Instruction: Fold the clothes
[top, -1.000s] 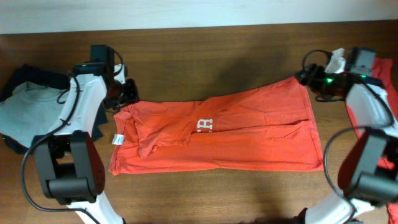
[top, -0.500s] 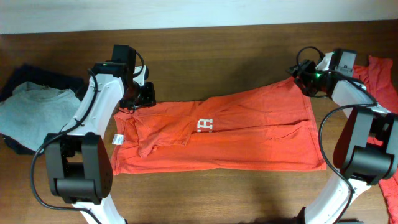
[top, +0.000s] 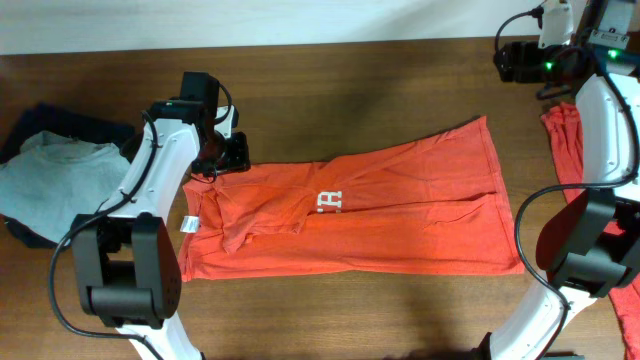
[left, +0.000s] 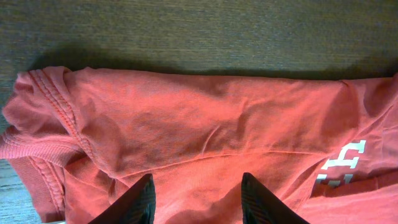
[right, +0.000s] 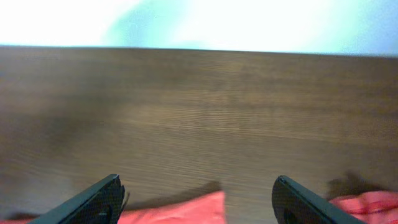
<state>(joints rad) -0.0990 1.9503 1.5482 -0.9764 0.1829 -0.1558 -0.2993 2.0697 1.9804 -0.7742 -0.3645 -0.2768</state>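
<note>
a: where's the t-shirt (top: 350, 215)?
b: lying flat across the middle of the bench (top: 350, 80), collar end left, hem right, white lettering near the centre.
a: and the left hand (top: 225, 155)?
b: over the shirt's far left corner, fingers (left: 140, 199) parted with cloth showing between them, nothing gripped.
a: right hand (top: 515, 60)?
b: at the far right corner, well apart from the shirt, spread wide and empty.
a: anything else?
b: a grey tee (top: 50, 170) on dark garments (top: 60, 115) at the left edge, red cloth (top: 570, 145) at the right.
</note>
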